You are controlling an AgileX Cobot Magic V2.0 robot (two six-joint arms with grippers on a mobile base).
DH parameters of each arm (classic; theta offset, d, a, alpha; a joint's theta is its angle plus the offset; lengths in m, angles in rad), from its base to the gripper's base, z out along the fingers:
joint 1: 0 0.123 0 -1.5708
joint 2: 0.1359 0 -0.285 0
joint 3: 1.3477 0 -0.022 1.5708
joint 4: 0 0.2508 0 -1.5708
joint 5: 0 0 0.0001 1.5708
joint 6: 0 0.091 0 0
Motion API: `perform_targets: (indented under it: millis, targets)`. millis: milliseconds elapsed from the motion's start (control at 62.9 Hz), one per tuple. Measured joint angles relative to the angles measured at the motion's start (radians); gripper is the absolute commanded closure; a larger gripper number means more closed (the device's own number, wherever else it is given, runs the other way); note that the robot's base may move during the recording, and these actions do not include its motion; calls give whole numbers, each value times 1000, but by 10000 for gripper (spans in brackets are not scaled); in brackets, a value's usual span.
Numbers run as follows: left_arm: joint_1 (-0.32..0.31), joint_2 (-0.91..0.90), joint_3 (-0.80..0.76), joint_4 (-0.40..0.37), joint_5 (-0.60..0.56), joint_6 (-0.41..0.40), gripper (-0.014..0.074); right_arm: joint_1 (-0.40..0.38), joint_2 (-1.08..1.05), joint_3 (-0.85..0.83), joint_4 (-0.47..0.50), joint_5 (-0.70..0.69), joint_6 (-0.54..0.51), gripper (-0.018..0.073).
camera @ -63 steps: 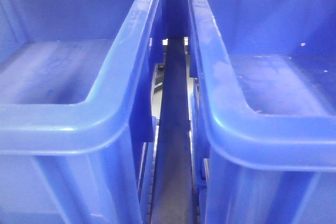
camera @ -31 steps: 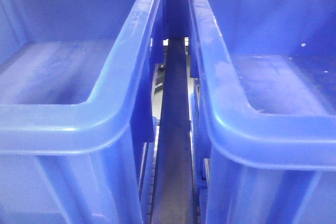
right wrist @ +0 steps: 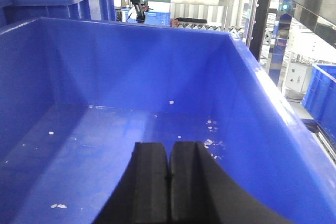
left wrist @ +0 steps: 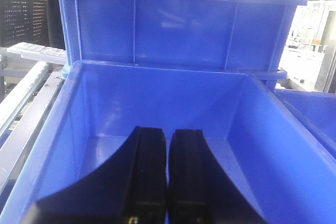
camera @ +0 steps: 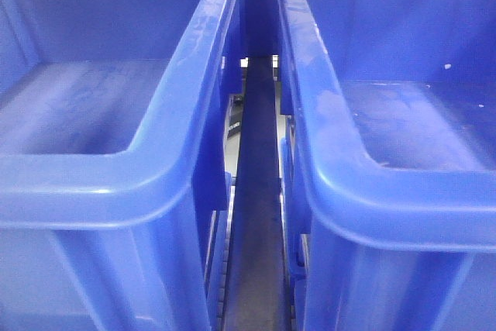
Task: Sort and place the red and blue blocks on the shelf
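The red and blue blocks are out of view in every frame. My left gripper [left wrist: 168, 132] hangs over the inside of a large blue bin [left wrist: 247, 108], its black fingers slightly apart with nothing between them. My right gripper [right wrist: 169, 145] is shut and empty above the floor of another blue bin [right wrist: 105, 129], which holds only small white specks. In the front view two blue bins, left [camera: 155, 160] and right [camera: 341, 168], stand side by side with a narrow gap between them; neither gripper shows there.
A second blue bin [left wrist: 178, 30] is stacked behind the left one. Metal roller rails [left wrist: 21, 93] run along its left side. A dark rail [camera: 252, 191] lies in the gap between the bins. Metal shelving [right wrist: 304, 3] and another blue bin [right wrist: 320, 93] stand at right.
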Motion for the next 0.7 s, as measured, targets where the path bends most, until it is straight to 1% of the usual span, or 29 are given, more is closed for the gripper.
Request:
perform_targets:
  millis: [699]
  targets:
    - [0, 0, 0, 0, 0, 0, 470, 0, 0, 0, 0, -2, 0, 510]
